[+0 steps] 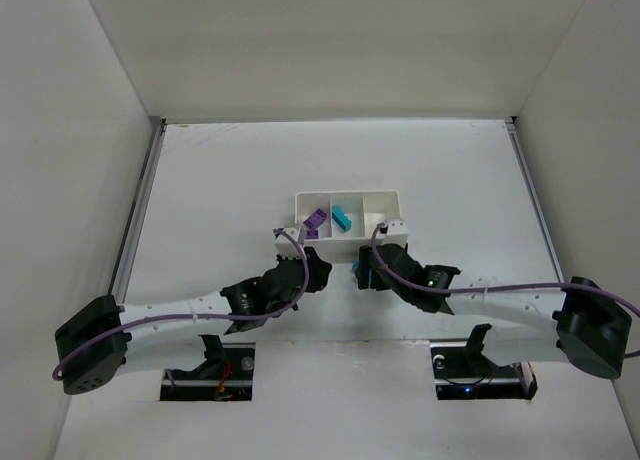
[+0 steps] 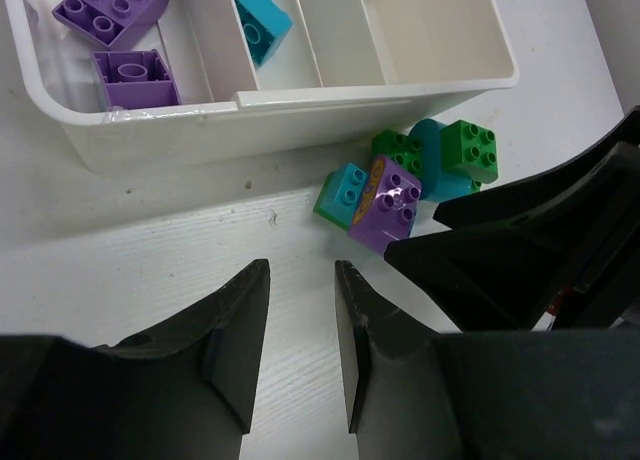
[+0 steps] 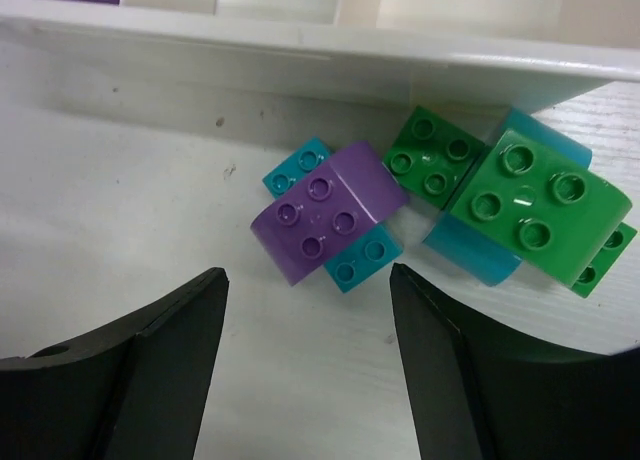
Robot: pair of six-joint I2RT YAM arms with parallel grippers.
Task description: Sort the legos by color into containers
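Just ahead of my right gripper [image 3: 308,275] — fingers spread wide, holding nothing — lies a purple brick [image 3: 325,215] seated on a cyan brick [image 3: 362,260], both on the white table [image 3: 120,200]. The pair sits almost on the centre line between my two fingertips, a little beyond them, so I judge a short push forward would bring it between the jaws. The purple top runs on a slant, lower toward my left-hand finger and higher toward the right-hand one. A slight turn of the wrist may be needed to meet it squarely.

Right of the pair, touching it or very nearly, is a small green brick [image 3: 435,160]. Further right a larger green brick [image 3: 530,205] rides on a light-blue piece [image 3: 465,255]. Directly beyond them all stands the near wall of the white tray [image 3: 300,55], which leaves little room to overshoot.

My left gripper [image 2: 300,275] hangs further back from the same cluster, its fingers parted by a narrow gap with nothing between them — the right arm is the nearer one. Beyond it, the tray's left compartment holds sorted purple bricks [image 2: 110,10], the middle one a sorted cyan brick [image 2: 260,20], and the right one shows no brick.
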